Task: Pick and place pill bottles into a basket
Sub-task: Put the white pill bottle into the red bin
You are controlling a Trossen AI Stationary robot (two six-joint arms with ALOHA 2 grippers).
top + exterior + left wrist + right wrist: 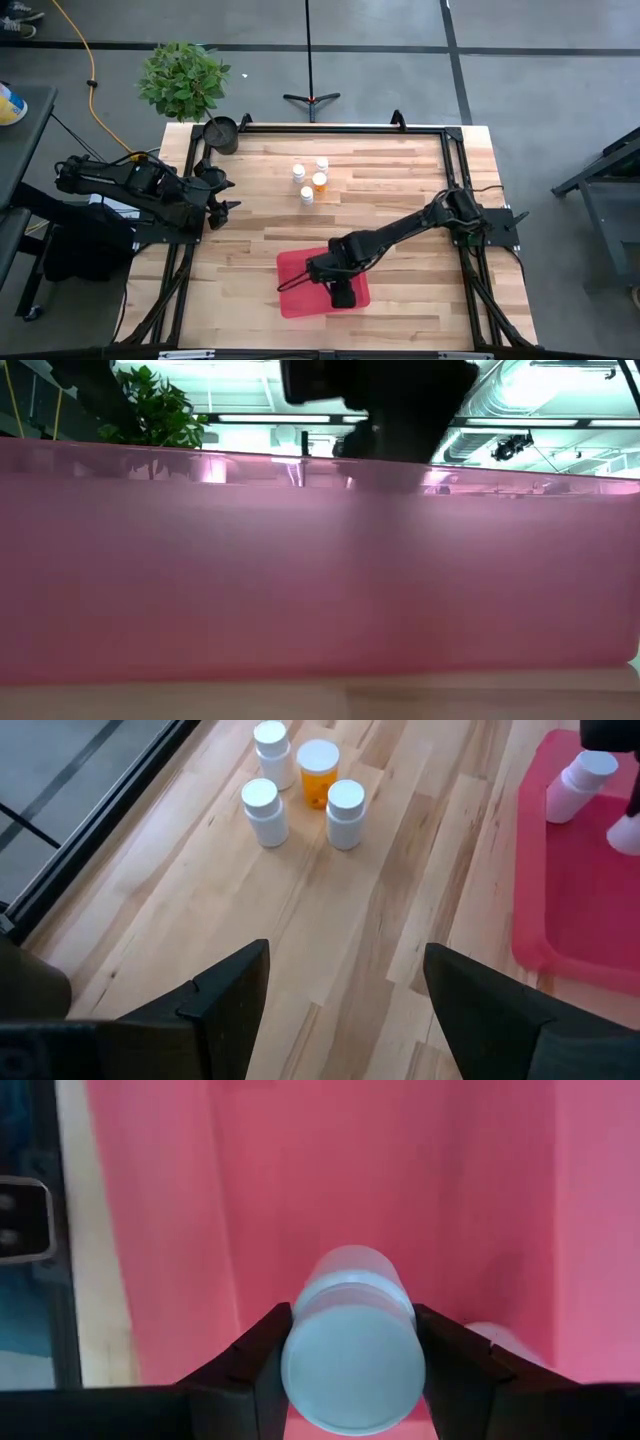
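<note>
A light wooden table with a plank pattern and a black frame stands on a grey floor crossed by dark lines. A leafy green plant stands at the table's far left corner, in a small black pot on the tabletop. A black stand with three feet rests on the floor beyond the table. A yellow cable runs across the floor. Overhead, long ceiling lights and silver ducts show.

Basket: smooth red plastic, slight sheen. Bottle between right gripper fingers: pale matt plastic. Fingers: dark, matt. Table: light wood planks, visible grain.
</note>
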